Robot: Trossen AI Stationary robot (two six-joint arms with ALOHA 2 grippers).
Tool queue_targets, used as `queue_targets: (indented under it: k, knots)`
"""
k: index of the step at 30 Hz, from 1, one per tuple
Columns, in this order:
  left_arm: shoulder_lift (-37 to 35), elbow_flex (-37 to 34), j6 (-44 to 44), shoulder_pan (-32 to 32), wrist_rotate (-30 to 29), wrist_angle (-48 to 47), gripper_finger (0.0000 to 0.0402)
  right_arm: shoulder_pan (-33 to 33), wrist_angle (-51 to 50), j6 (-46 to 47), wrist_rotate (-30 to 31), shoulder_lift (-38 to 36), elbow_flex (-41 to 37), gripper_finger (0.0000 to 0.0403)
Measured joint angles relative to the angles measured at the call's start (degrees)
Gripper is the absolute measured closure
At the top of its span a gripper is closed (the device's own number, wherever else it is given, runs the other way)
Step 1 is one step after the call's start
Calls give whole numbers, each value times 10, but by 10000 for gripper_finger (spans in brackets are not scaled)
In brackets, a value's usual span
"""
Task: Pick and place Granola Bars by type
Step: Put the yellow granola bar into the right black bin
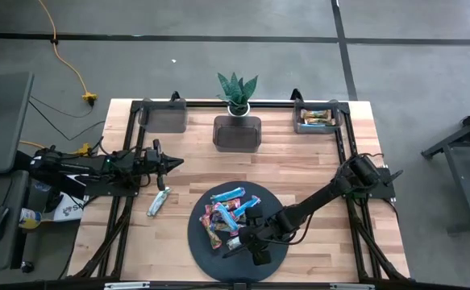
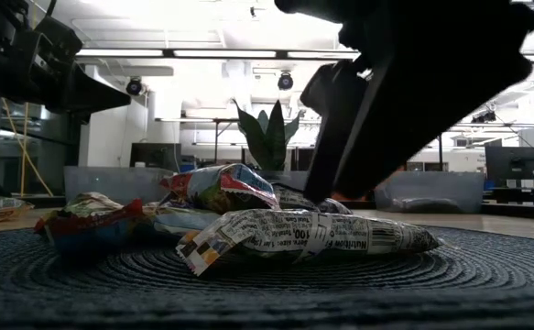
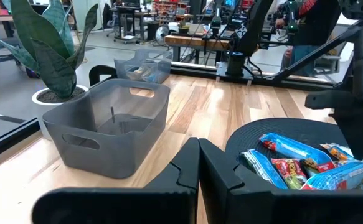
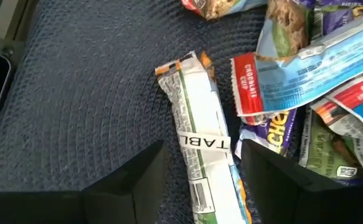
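Several granola bars (image 1: 228, 214) lie heaped on the round mat (image 1: 198, 242) at the surface's near middle. Right tool (image 4: 200, 158), spread, straddles a white-wrapped bar (image 4: 200, 140); it should descend squarely and pinch only that one. Left tool (image 3: 198, 163), pressed together, waits at left.

This is a robot lab or workshop, not a home. A light wooden table (image 1: 243, 173) with a black metal frame (image 1: 343, 153) stands on a bare grey concrete floor (image 1: 218, 64) with a yellow cable (image 1: 72, 68) lying on it. Behind the table is a big open room with long ceiling lights (image 2: 212, 53), other work desks (image 3: 193, 40) and computer screens (image 2: 507, 163).
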Motion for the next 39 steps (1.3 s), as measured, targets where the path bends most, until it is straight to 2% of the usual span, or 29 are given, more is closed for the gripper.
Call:
queue_targets:
  k: [12,17,24,31,34,39]
  knots:
    - [0,0,0,0,0,0,400,0,-12,1,5,0,-3,208]
    - [0,0,0,0,0,0,400,0,-11,44,-11,0,-37,208]
    - [0,0,0,0,0,0,400,0,42,75,-12,-3,-77,208]
    - [0,0,0,0,0,0,400,-3,51,75,-18,-2,-78,209]
    - [0,0,0,0,0,0,400,-3,51,75,-20,-2,-79,221]
    - [0,0,0,0,0,0,400,-3,50,75,-23,-2,-79,265]
